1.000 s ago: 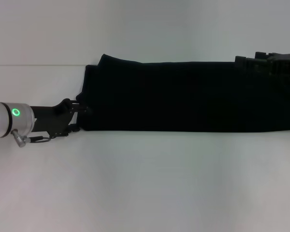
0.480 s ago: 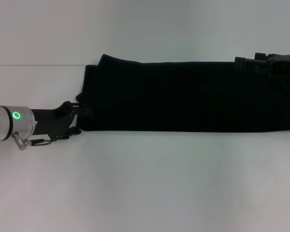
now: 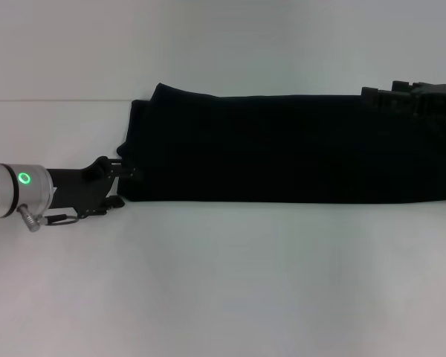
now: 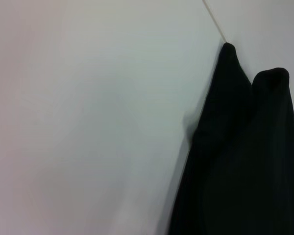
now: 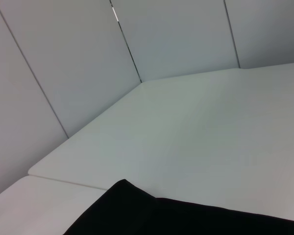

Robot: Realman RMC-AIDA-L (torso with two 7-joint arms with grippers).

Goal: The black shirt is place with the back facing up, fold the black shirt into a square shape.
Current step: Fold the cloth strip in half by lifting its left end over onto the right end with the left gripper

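Observation:
The black shirt [image 3: 290,149] lies folded into a long band across the white table [image 3: 230,275], running from left of centre to the right edge of the head view. My left gripper [image 3: 128,177] is at the band's left end, by its near corner, low over the table. My right gripper [image 3: 412,99] is over the band's far right corner. The left wrist view shows the shirt's end [image 4: 245,161] with two raised peaks of fabric. The right wrist view shows a corner of the shirt [image 5: 152,215] on the table.
The white table stretches in front of the shirt and to its left. A seam line in the table [image 3: 52,100] runs behind the left arm. Grey wall panels [image 5: 88,58] stand beyond the table.
My left gripper has barely moved and is still at the shirt's end. The shirt and the right arm have not moved.

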